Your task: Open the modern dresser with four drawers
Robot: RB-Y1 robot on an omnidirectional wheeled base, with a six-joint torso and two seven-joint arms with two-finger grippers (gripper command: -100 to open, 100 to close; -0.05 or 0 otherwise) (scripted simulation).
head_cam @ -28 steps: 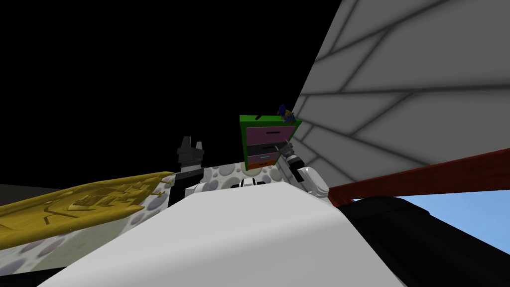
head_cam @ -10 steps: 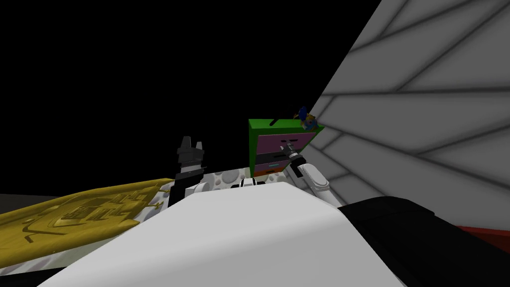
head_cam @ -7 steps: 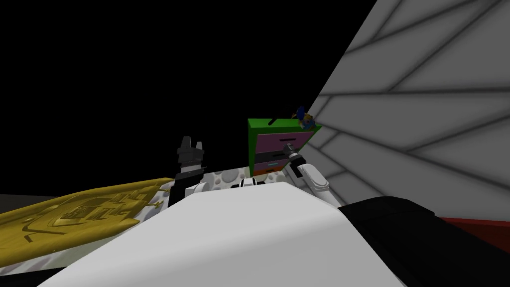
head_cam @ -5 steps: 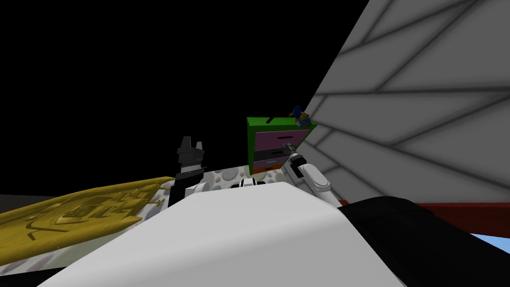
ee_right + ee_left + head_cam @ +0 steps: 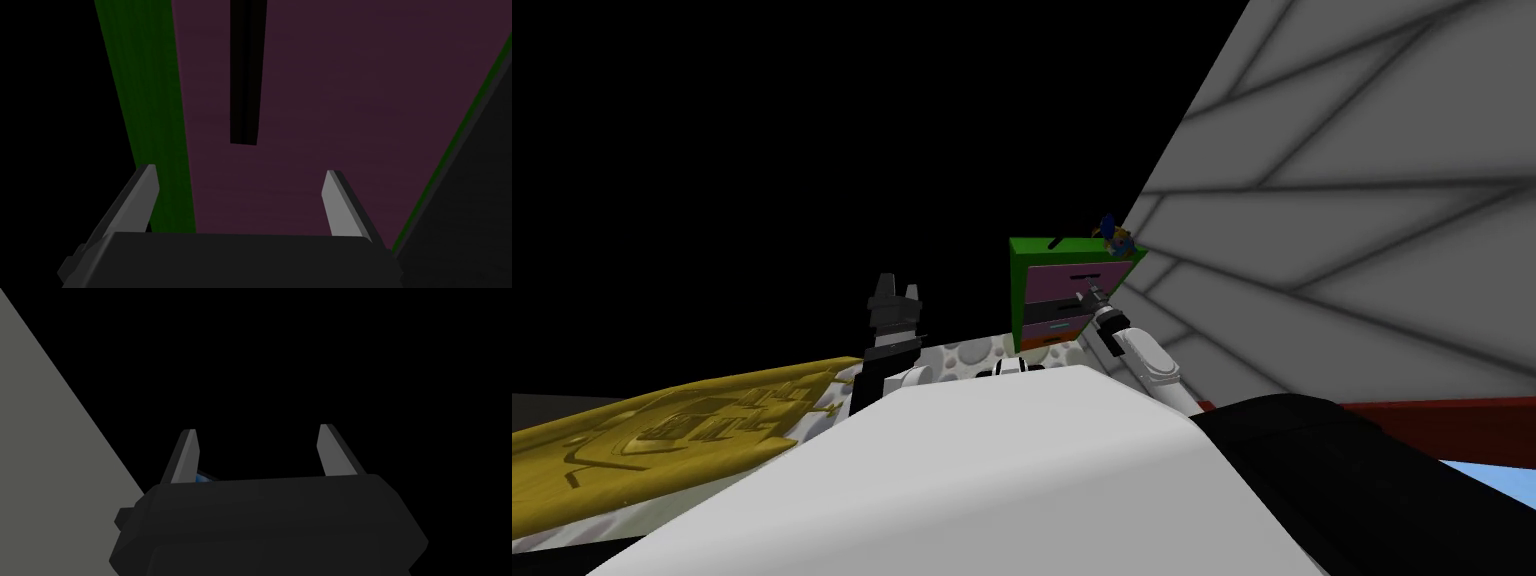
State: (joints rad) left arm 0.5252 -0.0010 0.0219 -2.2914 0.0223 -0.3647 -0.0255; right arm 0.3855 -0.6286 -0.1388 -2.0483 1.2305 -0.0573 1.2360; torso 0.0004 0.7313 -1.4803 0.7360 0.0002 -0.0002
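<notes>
The dresser [image 5: 1042,246] has a green frame and four drawers: pink on top, then dark grey, purple and orange. My right gripper [image 5: 1090,294] is at the lower right of the top drawer. In the right wrist view this gripper [image 5: 240,172] is open, with nothing between its fingers. It faces the purple-pink drawer front [image 5: 325,100], just short of the end of the long black handle slot [image 5: 245,75]. The green frame edge [image 5: 145,100] runs beside one finger. My left gripper [image 5: 897,292] is raised well to the dresser's left, and its wrist view shows that gripper [image 5: 257,430] open and empty.
A small blue and yellow object [image 5: 1115,238] sits on the dresser's top right corner. A grey panelled wall [image 5: 1332,200] rises right of the dresser. A yellow patterned slab [image 5: 682,420] lies at my left on a spotted white floor [image 5: 967,355]. Black area behind.
The whole head view has swung, so my head has moved. My right gripper rose from the dark second drawer to the top drawer. The left arm has held still.
</notes>
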